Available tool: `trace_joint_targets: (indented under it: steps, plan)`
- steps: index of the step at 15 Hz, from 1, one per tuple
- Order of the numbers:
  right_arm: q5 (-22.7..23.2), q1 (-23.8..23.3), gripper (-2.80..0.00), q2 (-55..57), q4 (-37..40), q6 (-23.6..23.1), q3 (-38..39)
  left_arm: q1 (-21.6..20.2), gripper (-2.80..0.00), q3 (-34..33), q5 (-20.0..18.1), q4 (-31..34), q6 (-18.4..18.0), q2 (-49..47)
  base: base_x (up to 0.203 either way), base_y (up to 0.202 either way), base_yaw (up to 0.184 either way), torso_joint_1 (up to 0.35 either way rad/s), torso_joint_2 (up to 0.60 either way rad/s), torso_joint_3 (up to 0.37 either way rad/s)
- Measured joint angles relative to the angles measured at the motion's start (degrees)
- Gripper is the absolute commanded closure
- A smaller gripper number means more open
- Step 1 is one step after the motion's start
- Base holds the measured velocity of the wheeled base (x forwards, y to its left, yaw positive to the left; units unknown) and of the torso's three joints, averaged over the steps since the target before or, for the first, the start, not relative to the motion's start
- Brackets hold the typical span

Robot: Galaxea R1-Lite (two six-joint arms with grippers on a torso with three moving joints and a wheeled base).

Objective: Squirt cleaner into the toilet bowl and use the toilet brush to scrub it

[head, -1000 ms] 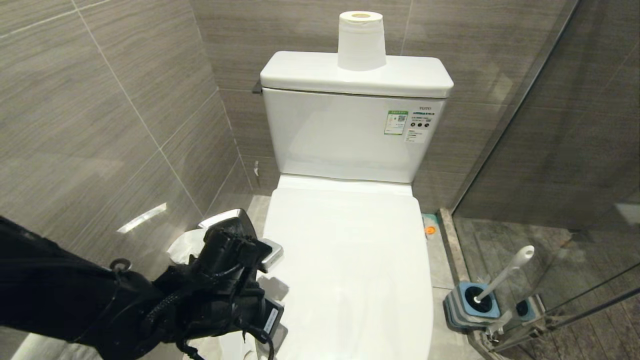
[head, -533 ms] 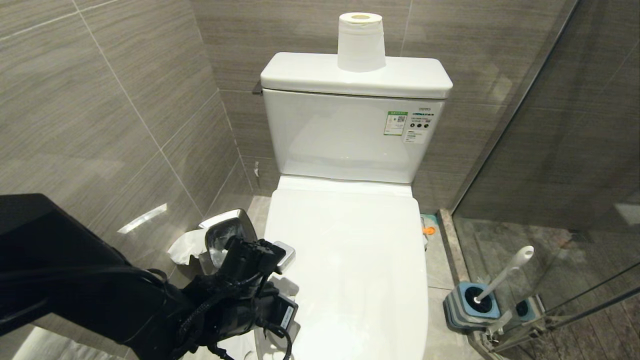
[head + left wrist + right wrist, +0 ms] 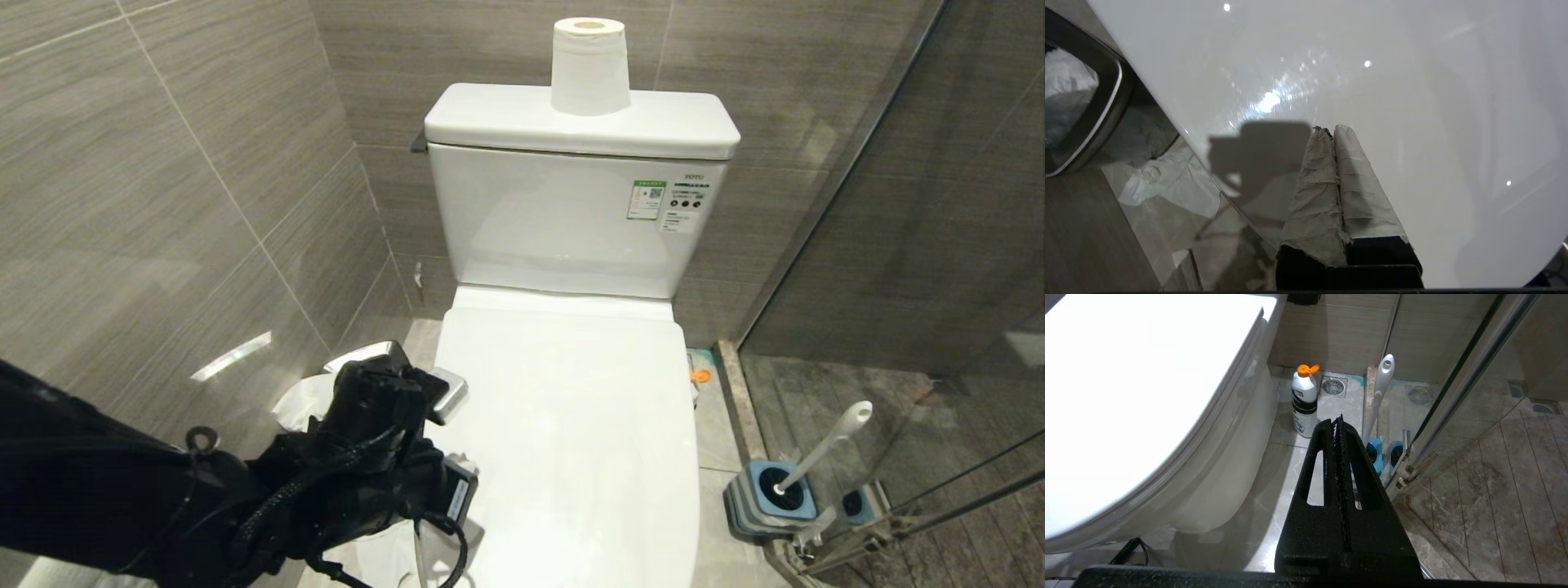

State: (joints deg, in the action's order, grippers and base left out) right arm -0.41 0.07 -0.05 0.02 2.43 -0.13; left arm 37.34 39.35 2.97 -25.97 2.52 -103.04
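Note:
The toilet's white lid (image 3: pixel 571 425) is down, so the toilet bowl is hidden under it. My left gripper (image 3: pixel 1329 128) is shut and empty, its tape-wrapped fingers pressed together just over the lid's left edge; I cannot tell if they touch it. From the head, only the left wrist (image 3: pixel 384 457) shows. The cleaner (image 3: pixel 1304 404), a white bottle with an orange cap, stands on the floor right of the toilet. The toilet brush (image 3: pixel 824 445) leans in its blue-grey holder (image 3: pixel 767 498) by the glass. My right gripper (image 3: pixel 1338 418) hangs shut, low beside the toilet.
A steel waste bin (image 3: pixel 384 367) with white paper in it stands left of the toilet, right by my left wrist. A paper roll (image 3: pixel 589 65) sits on the tank. The glass shower partition (image 3: pixel 898 245) closes off the right. A floor drain (image 3: pixel 1333 386) lies behind the cleaner.
My left wrist swung right toward the lid and came partly back; it now sits slightly further right than a second ago. Both grippers stayed shut. The right arm has not moved.

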Motion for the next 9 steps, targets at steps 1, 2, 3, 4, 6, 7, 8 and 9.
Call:
trace_joint_targets:
  steps: [1, 2, 3, 4, 6, 7, 8, 9]
  plan:
    - [0.0, 0.0, 0.0, 0.0, 0.0, 0.0, 0.0, 0.0, 0.0, 0.3, 0.0, 0.2, -0.2, 2.5, 0.0, 0.0, 0.0, 0.0, 0.0, 0.0]
    - [0.0, 0.0, 0.0, 0.0, 0.0, 0.0, 0.0, -0.2, 0.0, 1.0, 0.0, 1.1, -0.3, 4.9, 0.0, 0.0, 0.0, 0.0, 0.0, 0.0]
    - [0.0, 0.0, 0.0, 0.0, 0.0, 0.0, 0.0, -0.7, 0.0, 2.4, 0.1, 2.7, -0.5, 7.2, 0.0, 0.0, 0.0, 0.0, 0.0, 0.0]
    - [0.0, 0.0, 0.0, 0.0, 0.0, 0.0, 0.0, -1.3, 0.0, 4.5, 0.0, 5.3, -0.5, 9.5, 0.0, 0.0, 0.0, 0.0, 0.0, 0.0]
    - [0.0, 0.0, 0.0, 0.0, 0.0, 0.0, 0.0, -2.8, 0.0, 10.6, 0.2, 11.4, -0.5, 13.1, 0.0, 0.0, 0.0, 0.0, 0.0, 0.0]
    - [0.0, 0.0, 0.0, 0.0, 0.0, 0.0, 0.0, -3.3, 0.0, 15.1, 0.4, 14.6, -0.8, 14.6, 0.0, 0.0, 0.0, 0.0, 0.0, 0.0]
    - [0.0, 0.0, 0.0, 0.0, 0.0, 0.0, 0.0, -4.0, 0.0, 19.9, 0.7, 18.0, -1.4, 15.8, 0.0, 0.0, 0.0, 0.0, 0.0, 0.0]
    - [0.0, 0.0, 0.0, 0.0, 0.0, 0.0, 0.0, -4.8, 0.0, 24.7, 1.1, 21.0, -2.0, 16.8, 0.0, 0.0, 0.0, 0.0, 0.0, 0.0]
